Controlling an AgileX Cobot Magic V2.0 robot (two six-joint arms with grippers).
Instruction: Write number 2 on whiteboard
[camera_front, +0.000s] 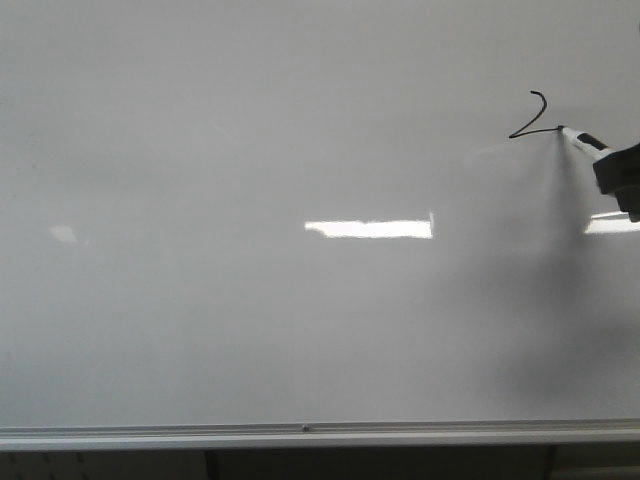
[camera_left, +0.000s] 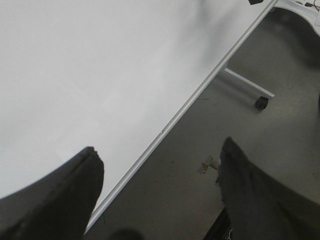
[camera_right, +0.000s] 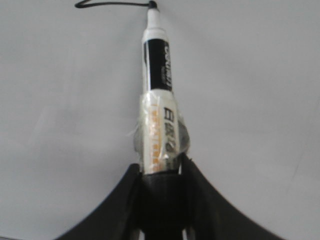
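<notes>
Number 2 (camera_front: 536, 117) beside right hand (camera_front: 620, 180)

Grey floor (camera_left: 280, 145), scattered debris (camera_left: 207, 165)

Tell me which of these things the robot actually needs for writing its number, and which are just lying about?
Needed:
whiteboard
2, nearly drawn
marker, tip at the base stroke
right pincer, gripping the marker

Just there:
left pincer, open and empty
board's wheeled foot
scrap on the floor
</notes>
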